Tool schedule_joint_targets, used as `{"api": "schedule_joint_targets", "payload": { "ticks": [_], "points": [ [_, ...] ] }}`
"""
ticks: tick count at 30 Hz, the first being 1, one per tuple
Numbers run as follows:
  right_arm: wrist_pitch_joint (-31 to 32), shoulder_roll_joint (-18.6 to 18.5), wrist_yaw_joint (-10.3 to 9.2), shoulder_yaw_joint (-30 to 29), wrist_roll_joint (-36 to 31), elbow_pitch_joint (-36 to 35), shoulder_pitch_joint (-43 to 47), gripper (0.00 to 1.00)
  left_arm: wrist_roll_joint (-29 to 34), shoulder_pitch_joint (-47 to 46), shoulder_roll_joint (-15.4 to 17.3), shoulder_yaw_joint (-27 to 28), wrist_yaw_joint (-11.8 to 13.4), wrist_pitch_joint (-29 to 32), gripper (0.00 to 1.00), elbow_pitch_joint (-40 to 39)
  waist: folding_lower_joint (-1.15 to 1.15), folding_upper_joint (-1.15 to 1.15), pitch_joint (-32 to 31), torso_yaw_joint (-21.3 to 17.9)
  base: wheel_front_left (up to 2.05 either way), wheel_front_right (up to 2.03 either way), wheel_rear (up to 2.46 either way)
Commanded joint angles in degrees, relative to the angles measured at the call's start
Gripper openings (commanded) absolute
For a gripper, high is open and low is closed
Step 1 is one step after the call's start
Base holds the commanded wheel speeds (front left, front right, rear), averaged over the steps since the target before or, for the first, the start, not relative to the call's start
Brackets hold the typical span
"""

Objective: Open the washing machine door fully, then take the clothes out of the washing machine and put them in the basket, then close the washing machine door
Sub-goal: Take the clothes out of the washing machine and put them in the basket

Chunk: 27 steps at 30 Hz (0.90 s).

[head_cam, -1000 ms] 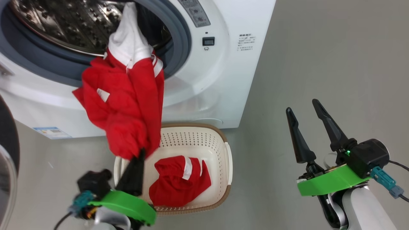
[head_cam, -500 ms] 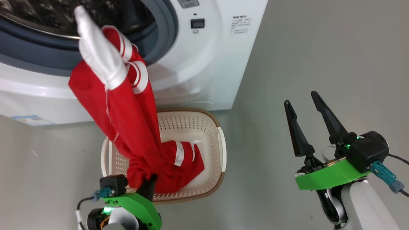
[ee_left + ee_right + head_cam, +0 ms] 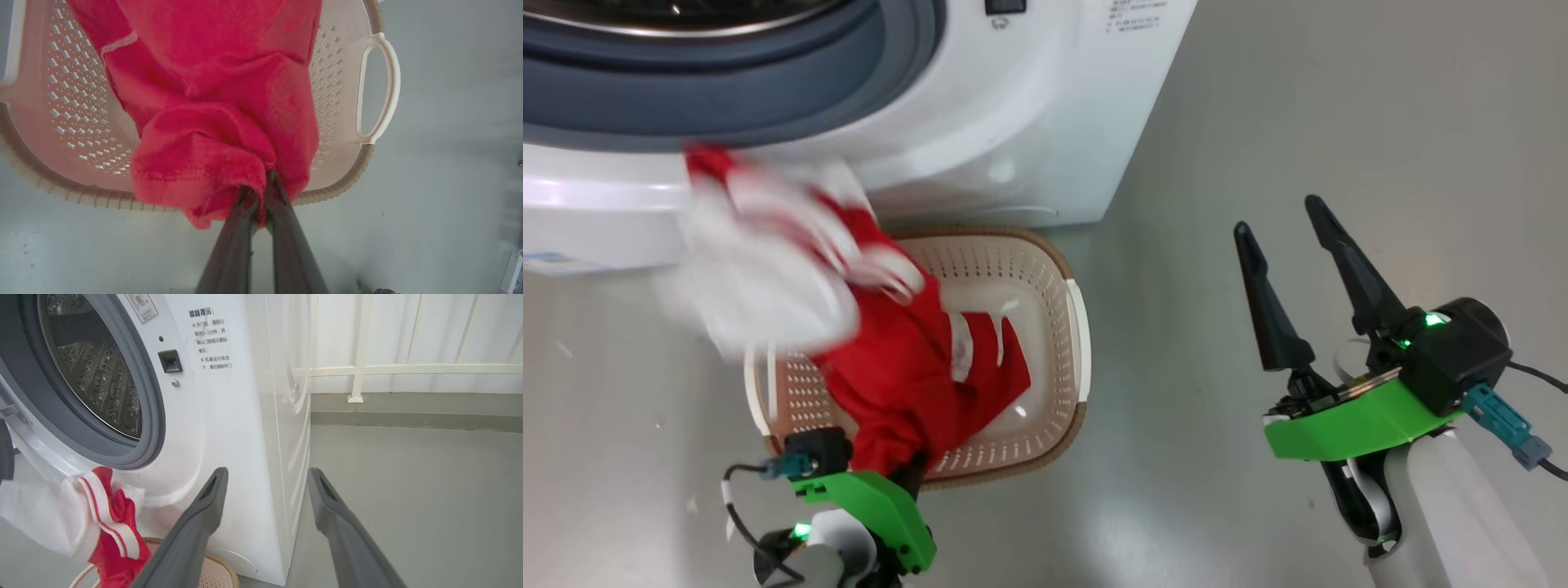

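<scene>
The washer [image 3: 980, 122] spans the top of the head view, and the basket [image 3: 1081, 343] sits on the floor just below it. Red clothes [image 3: 898, 376] trail into the basket, their upper end blurred. The left gripper [image 3: 261, 192] is clenched on their hem at the basket's lower rim, while the right gripper [image 3: 1277, 216], at right, stands spread.
</scene>
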Motion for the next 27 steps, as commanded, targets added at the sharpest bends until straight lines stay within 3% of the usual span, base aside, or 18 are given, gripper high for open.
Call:
{"api": "schedule_joint_targets", "payload": {
  "ticks": [1,10,20,21,22,23,24,27],
  "points": [
    [-0.36,0.13,0.36,1.76,-0.27,-1.31,-0.7,1.0,-0.89,-1.17,0.89,0.49,-0.28,-0.21,0.0,0.7,0.0,0.0,2.03,-0.64,0.0,0.0,0.0],
    [-0.36,0.13,0.36,2.75,0.77,-1.14,-2.2,1.0,-2.17,-7.2,1.0,-1.07,-0.35,-2.86,0.0,8.55,0.0,0.0,4.95,-2.55,0.0,0.0,0.0],
    [-0.36,0.13,0.36,2.46,1.57,-0.67,-2.26,1.0,-1.35,-10.05,2.41,-1.49,0.17,-6.82,0.0,11.2,0.0,0.0,4.55,-3.13,0.0,0.0,0.0],
    [-0.36,0.13,0.36,2.44,1.54,-0.59,-2.23,1.0,-1.03,-10.3,2.47,-1.69,0.42,-7.27,0.21,11.28,0.0,0.0,4.25,-2.96,0.0,0.0,0.0],
    [-0.36,0.13,0.36,2.44,1.52,-0.52,-2.22,1.0,-0.68,-10.57,2.59,-1.92,0.7,-7.68,0.3,11.35,0.0,0.0,3.98,-2.82,0.0,0.0,0.0],
    [-0.36,0.13,0.36,2.4,1.47,-0.43,-2.22,1.0,-0.36,-10.81,2.67,-2.13,0.83,-8.03,0.87,11.4,0.0,0.0,3.6,-2.61,0.0,0.0,0.0],
    [-0.36,0.13,0.36,2.33,1.42,-0.36,-2.21,1.0,-0.1,-11.08,2.77,-2.25,0.93,-8.38,1.0,11.42,0.0,0.0,3.25,-2.39,0.0,0.0,0.0],
    [-0.36,0.13,0.36,2.08,1.19,-0.09,-2.05,1.0,0.67,-11.87,3.22,-2.48,1.01,-9.17,1.0,11.25,0.0,0.0,2.19,-1.68,0.0,0.0,0.0]
  ]
}}
